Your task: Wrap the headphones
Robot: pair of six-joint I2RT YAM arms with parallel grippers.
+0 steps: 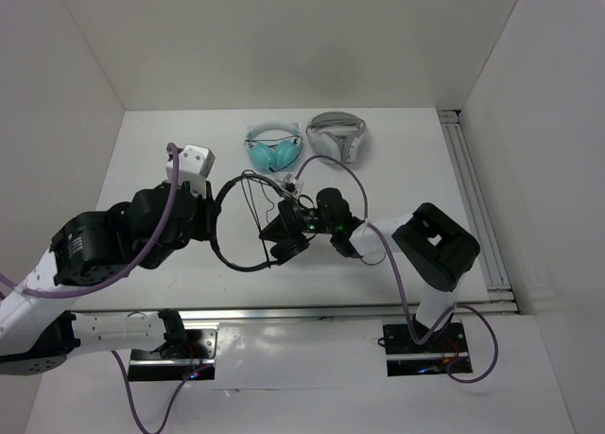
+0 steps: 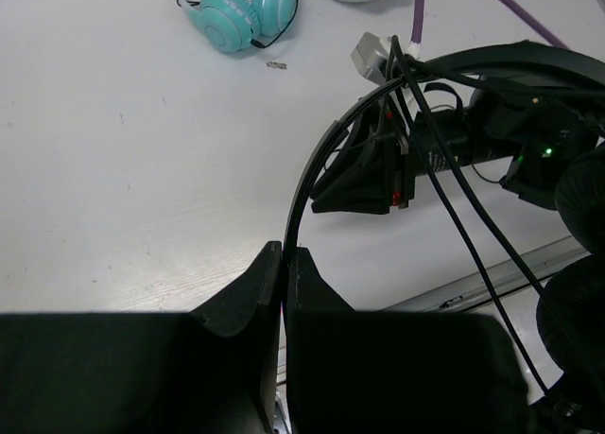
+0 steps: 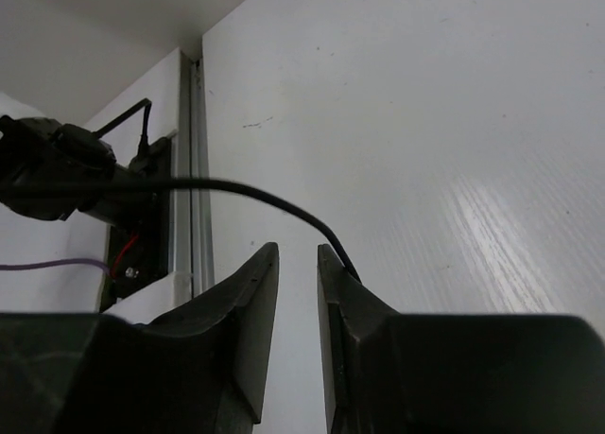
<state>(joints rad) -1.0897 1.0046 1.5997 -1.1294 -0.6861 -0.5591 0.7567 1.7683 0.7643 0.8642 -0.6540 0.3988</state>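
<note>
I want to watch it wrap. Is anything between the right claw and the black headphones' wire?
Nothing visible. The cable lies right against the slightly open right claw, while the left claw pinches the headband.

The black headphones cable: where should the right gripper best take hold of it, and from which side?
Probably the cable stretch just ahead of the right gripper, advancing straight with jaws astride: it runs crosswise there, while the left gripper holds the headband.
</note>
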